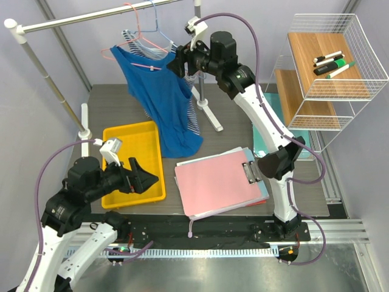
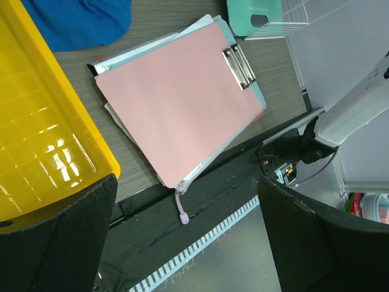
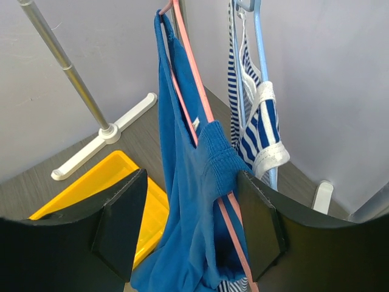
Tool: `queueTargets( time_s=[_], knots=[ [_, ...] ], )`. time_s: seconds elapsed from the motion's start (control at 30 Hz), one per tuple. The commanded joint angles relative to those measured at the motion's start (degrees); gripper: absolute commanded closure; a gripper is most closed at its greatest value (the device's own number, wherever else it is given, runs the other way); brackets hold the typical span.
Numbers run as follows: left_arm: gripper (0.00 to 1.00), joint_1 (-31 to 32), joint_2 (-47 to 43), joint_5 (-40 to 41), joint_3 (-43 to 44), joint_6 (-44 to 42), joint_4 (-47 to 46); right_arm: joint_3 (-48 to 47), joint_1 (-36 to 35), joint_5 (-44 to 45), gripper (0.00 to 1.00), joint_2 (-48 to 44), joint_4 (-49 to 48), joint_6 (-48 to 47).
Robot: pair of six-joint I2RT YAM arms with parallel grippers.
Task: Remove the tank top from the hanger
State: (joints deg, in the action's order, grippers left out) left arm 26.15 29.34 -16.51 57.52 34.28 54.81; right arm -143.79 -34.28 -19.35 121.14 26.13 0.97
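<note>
Bright, even light falls from above in all three views, and shadows on the worktop [image 1: 115, 103] are soft and faint. White glare streaks the yellow tray [image 2: 58, 159], and the steel sheet [image 1: 243, 274] at the near edge shines. The jaws close to each wrist lens look dark and slightly soft. The blue top [image 3: 188, 201] is sharp.

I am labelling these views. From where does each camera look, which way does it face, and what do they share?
Top external: above and behind the bases, looking down at the table; both arms show, left gripper near the yellow tray, right gripper at the blue tank top.
Left wrist: low by the near edge, facing down at the pink clipboard; its open fingers show.
Right wrist: raised, facing the tank top on its pink hanger; its fingers flank the fabric.
Shared: all see the yellow tray.
</note>
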Motion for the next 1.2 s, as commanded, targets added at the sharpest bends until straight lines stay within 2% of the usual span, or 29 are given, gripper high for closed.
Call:
queueTargets(
  time_s=[0.0, 0.13, 0.17, 0.47, 0.53, 0.67, 0.9, 1.17],
  knots=[
    [0.03, -0.1, -0.5, -0.2, 2.0, -0.7, 0.1, -2.3, -0.1, 0.3, 0.35, 0.8, -3.9, -2.8],
    [0.03, -0.1, -0.5, -0.1, 2.2, -0.7, 0.3, -2.2, -0.1, -0.9, 0.36, 2.3, -5.5, -3.2],
    [0.03, -0.2, -0.8, 0.0, 2.2, -0.7, 0.6, -1.9, -0.2, -0.9, 0.40, 2.8, -6.4, -3.3],
    [0.03, -0.2, -0.6, 0.7, 2.4, -1.5, 1.3, -0.6, -1.3, -0.4, 0.51, 3.6, -10.6, -4.3],
    [0.03, -0.2, -0.5, 0.7, 2.4, -1.6, 1.3, -0.4, -1.6, -0.6, 0.60, 3.5, -10.7, -6.0],
    [0.03, -0.1, -0.7, 0.8, 2.0, -1.8, 1.2, 0.5, -2.4, 0.8, 0.60, 2.7, -10.6, -7.9],
    [0.03, -0.2, -0.3, 0.9, 2.0, -2.0, 1.4, 0.1, -2.5, 3.8, 0.48, 3.7, -11.8, -10.9],
    [0.03, -0.2, -0.7, 1.5, 2.2, -1.9, 1.9, -0.8, -3.3, 2.4, 0.53, 6.6, -14.3, -10.3]
  ],
)
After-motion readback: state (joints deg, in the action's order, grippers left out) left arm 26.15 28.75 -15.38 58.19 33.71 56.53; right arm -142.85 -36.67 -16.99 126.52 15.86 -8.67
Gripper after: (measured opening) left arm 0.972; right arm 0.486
